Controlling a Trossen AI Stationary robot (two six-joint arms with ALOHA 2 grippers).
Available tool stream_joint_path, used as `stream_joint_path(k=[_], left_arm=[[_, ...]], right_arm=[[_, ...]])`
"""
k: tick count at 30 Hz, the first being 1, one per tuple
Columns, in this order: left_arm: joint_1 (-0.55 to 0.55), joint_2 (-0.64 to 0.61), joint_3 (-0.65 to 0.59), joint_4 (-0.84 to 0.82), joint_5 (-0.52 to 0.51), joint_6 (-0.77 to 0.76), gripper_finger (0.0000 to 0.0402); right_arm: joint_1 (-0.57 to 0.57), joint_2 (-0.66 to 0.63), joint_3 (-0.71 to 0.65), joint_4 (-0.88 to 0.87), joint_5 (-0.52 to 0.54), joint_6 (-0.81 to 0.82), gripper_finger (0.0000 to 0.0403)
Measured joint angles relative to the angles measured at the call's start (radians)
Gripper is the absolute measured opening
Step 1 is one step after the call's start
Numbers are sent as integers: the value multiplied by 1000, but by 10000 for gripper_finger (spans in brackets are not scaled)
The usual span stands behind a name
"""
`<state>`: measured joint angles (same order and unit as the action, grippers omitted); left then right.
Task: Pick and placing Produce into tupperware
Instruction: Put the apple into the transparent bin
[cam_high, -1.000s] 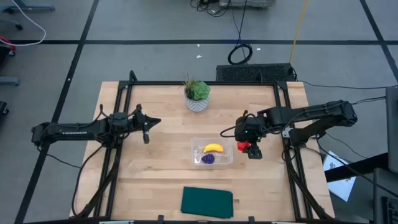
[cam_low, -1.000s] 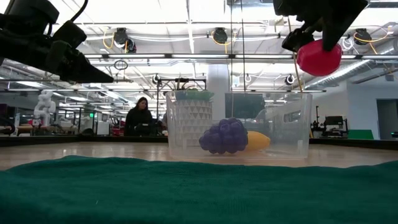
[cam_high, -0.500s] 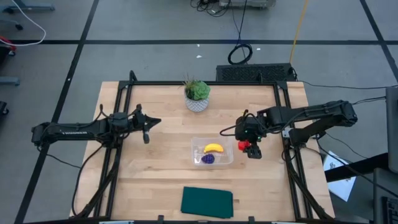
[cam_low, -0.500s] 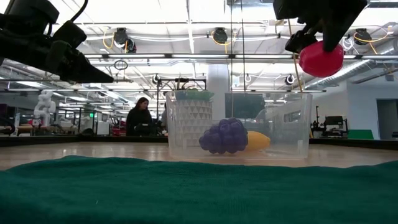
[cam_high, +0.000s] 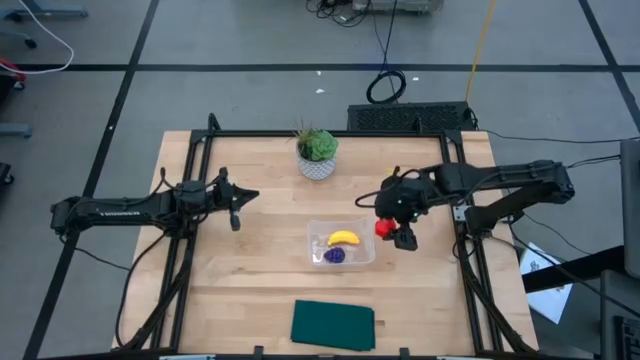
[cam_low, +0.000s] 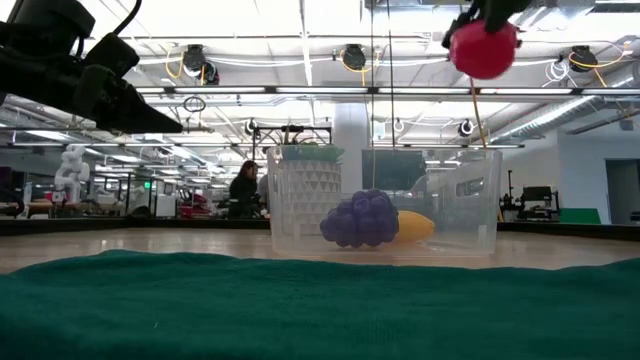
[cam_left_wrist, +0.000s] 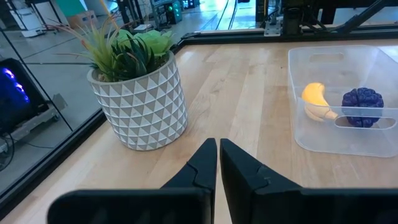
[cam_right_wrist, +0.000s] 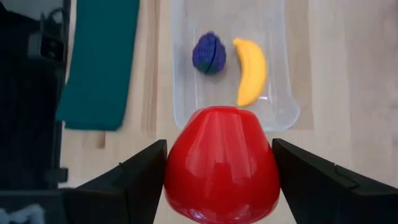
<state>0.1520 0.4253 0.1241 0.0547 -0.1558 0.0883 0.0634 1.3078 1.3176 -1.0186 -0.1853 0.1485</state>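
Observation:
The clear tupperware (cam_high: 316, 229) sits mid-table with the yellow banana (cam_high: 344, 238) and the purple item (cam_high: 334, 255) lying on its floor. My right gripper (cam_high: 397, 234) hangs just right of the tupperware's right end, holding the red fruit (cam_high: 383, 228), high above the table in the low view (cam_low: 484, 48). The right wrist view looks down past the fruit (cam_right_wrist: 221, 163) at the tupperware (cam_right_wrist: 180, 99). My left gripper (cam_high: 237, 220) waits shut at the table's left, touching nothing (cam_left_wrist: 217, 146). My right gripper pinches the red fruit by its two opposite sides (cam_right_wrist: 177, 171) between the two fingers (cam_right_wrist: 140, 174). The fingers slant down from the table's right side. The fruit is lifted clear, well above the table and above the tupperware's rim height.
A potted plant in a white patterned pot (cam_high: 318, 155) stands at the far middle of the table. A dark green cloth (cam_high: 333, 325) lies flat by the near edge. Black frame rails run along the table's sides. Bare wood lies around the tupperware.
My right gripper has risen with the red fruit and drifted a little toward the tupperware. The fruit stays in the hold, higher above the table than before. A person in the room behind has walked a few steps.

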Motion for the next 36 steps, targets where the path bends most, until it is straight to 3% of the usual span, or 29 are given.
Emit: stream_joint_path(k=[14,36], left_arm=[[0,0,0,-3,0,6,26],[0,0,0,-7,0,11,26]], right_arm=[[-11,198,189,-72,1,-59,265],[-12,211,200,41,0,-63,265]])
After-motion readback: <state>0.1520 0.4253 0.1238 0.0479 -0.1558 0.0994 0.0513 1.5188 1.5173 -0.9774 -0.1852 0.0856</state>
